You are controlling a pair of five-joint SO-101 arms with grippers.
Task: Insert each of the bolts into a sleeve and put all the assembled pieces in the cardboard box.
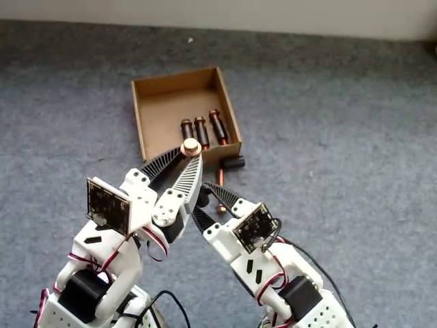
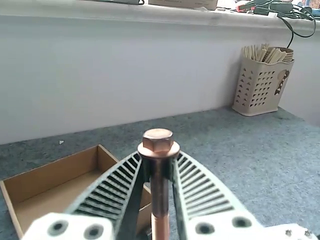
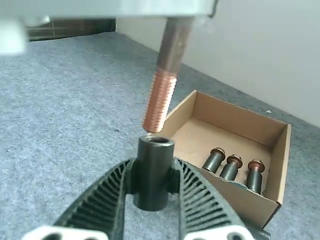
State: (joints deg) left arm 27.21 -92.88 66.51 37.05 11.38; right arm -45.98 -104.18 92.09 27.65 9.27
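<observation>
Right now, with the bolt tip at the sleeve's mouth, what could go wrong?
The bolt looks tilted and off-centre over the sleeve; its threads may catch the rim and jam. A hard push could also slide the sleeve down through the right gripper.

Soft, even daylight lies over every view, leaving only faint shadows along the cardboard box (image 1: 138, 123) walls and a mild sheen on the bolt (image 2: 158, 142) head.

High cam: overhead, far. Wrist cams: close, low, prob. near-level. All share cardboard box (image 1: 171, 109).
</observation>
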